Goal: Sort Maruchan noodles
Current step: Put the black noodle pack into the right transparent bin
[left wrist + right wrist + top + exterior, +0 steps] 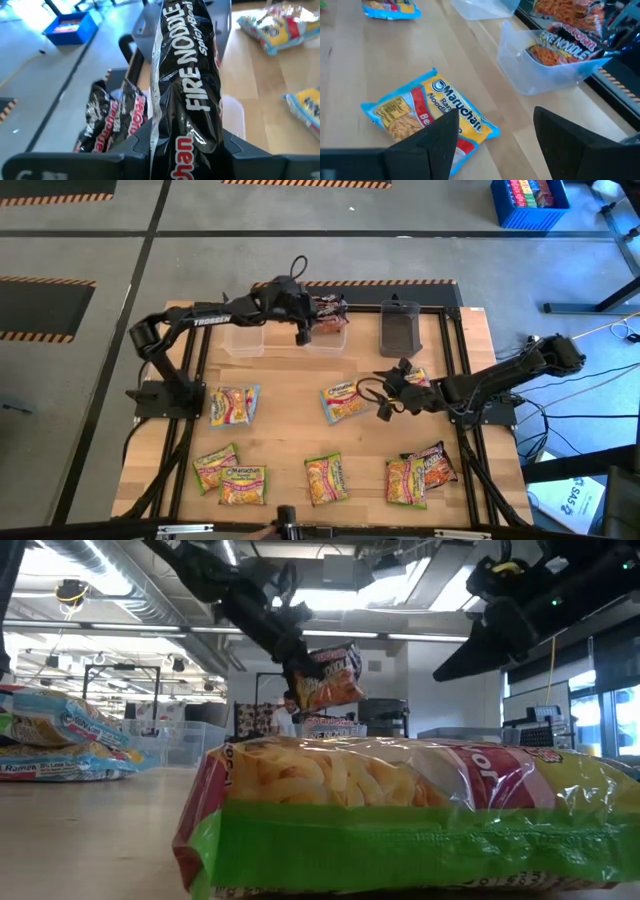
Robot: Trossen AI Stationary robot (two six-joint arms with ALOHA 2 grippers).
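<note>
My left gripper (302, 332) is out over the far middle of the table, shut on a dark "Fire Noodle" packet (330, 675) that hangs above a clear tub (328, 335). Another dark packet (112, 122) lies in that tub. My right gripper (495, 120) is open and hovers just right of a yellow-orange, blue-edged Maruchan packet (427, 112) lying flat at the table's middle (343, 400); it touches nothing. Several more packets lie flat along the near side, among them yellow-green ones (325, 478) and a maroon one (432, 463). My left gripper pinches the dark packet between its two fingers (135, 145), at one end of the packet (187, 142). The packet runs on past the fingers, lengthwise away from them. It is lifted clear, above the clear tub.
A second clear tub (245, 338) and a dark grey tub (400, 328) stand along the far edge. Another blue-edged packet (233, 405) lies left of centre. Bare wood shows around the table's middle. A blue crate (528, 202) is on the floor; a person (287, 715) shows far behind.
</note>
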